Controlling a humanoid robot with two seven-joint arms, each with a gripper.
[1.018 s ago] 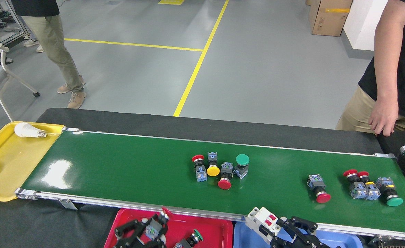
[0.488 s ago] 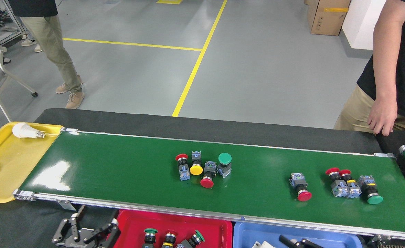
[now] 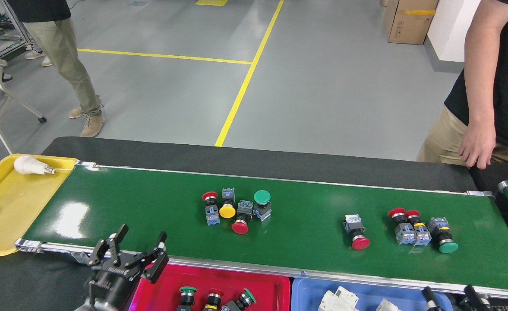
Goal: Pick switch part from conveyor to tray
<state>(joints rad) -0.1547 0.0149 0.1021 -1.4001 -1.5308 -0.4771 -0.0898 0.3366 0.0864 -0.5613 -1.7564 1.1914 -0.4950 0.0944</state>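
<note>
Factory floor: conveyor (image 3: 159,207), floor tape (image 3: 245,82)

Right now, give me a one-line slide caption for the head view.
Left gripper open above the conveyor rail, push-button switches on the belt, three more in the red tray.

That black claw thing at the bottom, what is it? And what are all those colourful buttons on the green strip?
The claw is the robot's left pincer, open and holding nothing. The picture is taken from the robot's own head, looking down, so you see its arm as it would. Its right pincer only peeks in at the bottom edge, too little to tell if it is open.

The green strip is a conveyor, a belt that carries things. The buttons are switch parts: a group of four, a single one and three more. The red tray below holds some already. A blue tray has white parts, and a yellow tray has light bulbs. Two people stand nearby.
</note>
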